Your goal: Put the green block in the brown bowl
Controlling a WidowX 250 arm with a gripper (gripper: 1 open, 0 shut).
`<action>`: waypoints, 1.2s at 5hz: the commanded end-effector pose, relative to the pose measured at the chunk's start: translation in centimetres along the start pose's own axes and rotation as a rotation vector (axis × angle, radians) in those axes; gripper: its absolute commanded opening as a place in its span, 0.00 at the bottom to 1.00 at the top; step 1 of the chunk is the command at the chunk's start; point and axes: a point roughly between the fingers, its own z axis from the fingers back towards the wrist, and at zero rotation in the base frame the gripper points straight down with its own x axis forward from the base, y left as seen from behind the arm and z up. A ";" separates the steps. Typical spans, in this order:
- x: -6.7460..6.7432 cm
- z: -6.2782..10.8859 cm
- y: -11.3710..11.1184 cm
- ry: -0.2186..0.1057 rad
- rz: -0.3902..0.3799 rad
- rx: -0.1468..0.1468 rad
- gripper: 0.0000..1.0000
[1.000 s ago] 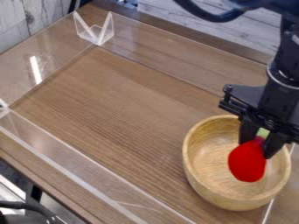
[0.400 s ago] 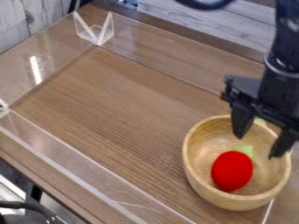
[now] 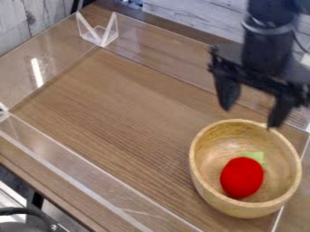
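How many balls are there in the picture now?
1. The red ball is inside the brown bowl, beside the green block. No other ball is visible.

- A wooden bowl (image 3: 208,173) sits on the wooden desk (image 3: 103,104), toward the near right of the view.
- Inside the bowl lies a red ball (image 3: 242,178).
- A green block (image 3: 256,157) is in the bowl too, just behind the ball and partly hidden by it.
- The dark robot arm (image 3: 276,59) reaches in from the top right, its fingers (image 3: 226,95) spread apart above the desk behind the bowl.
- A white wire-like object (image 3: 100,29) stands near the far left corner.
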 end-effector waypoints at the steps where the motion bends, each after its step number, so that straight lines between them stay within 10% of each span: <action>1: 1.8 1.0 3.4 -0.069 0.040 0.010 1.00; 3: 4.6 -0.6 9.3 -0.101 0.085 0.051 1.00; 6: 5.1 -2.1 10.4 -0.101 0.077 0.077 1.00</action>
